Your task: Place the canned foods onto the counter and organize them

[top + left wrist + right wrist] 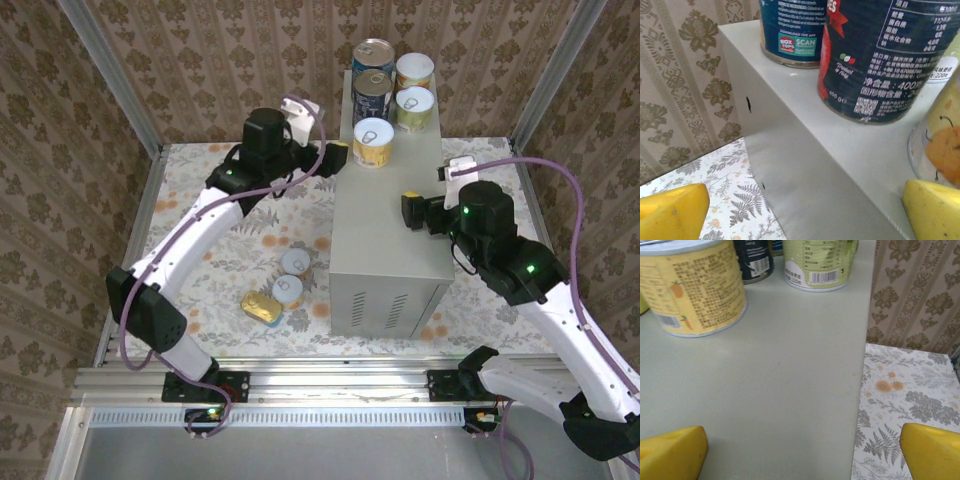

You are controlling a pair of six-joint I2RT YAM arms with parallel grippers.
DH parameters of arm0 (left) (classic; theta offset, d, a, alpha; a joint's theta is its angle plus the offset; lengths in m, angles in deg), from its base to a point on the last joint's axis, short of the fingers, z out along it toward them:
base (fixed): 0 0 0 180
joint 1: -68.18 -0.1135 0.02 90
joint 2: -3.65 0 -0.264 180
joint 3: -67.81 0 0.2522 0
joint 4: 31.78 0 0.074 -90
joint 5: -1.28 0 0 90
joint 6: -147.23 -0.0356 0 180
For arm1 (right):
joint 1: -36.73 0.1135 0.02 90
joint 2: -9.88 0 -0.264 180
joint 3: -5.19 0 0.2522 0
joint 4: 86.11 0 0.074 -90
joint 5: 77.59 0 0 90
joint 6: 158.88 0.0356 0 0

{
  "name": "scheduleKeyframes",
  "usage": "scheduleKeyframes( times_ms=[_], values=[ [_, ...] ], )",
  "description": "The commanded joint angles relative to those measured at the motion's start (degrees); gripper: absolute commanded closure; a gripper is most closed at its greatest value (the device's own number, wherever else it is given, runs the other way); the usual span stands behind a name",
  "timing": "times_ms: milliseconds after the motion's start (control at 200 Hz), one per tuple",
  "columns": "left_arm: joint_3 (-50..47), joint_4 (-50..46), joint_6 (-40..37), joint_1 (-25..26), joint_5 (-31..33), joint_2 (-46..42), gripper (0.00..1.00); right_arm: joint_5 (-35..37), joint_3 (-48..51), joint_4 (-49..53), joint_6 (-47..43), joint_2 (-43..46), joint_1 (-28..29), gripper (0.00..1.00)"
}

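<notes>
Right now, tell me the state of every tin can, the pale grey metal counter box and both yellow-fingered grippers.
Pale grey metal counter: near half bare.
Two blue-labelled steel cans: upright on the counter.
Three white-lidded cans: upright on the counter.
Two short white-lidded cans: upright on the floral floor.
Flat oblong yellow tin: flat on the floor.
Left gripper: open, empty.
Right gripper: open, empty.

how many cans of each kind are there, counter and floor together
tall blue-labelled cans: 2
short white-lidded cans: 5
flat oblong yellow tin: 1
total: 8
</notes>
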Motion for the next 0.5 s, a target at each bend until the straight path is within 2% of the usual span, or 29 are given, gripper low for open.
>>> scheduleKeyframes(
  times_ms=[0,190,390,495],
  values=[
    [-4.52,-4.15,-0.10,-1.33,1.63,-5.93,0.00,-3.66,-0.51,-1.04,-3.13,1.86,-0.30,0.00],
    [-12.06,-7.82,-0.68,-2.22,4.66,-15.34,0.00,-9.09,-2.34,1.47,-8.85,4.28,-0.29,0.00],
    [-18.84,-13.84,0.39,-2.40,5.51,-22.25,0.00,-20.07,-7.16,7.41,-12.37,5.19,-0.22,0.00],
    [-23.51,-16.18,2.57,-2.34,5.52,-25.14,0.00,-28.09,-10.16,10.64,-13.44,4.73,-0.07,0.00]
  ],
)
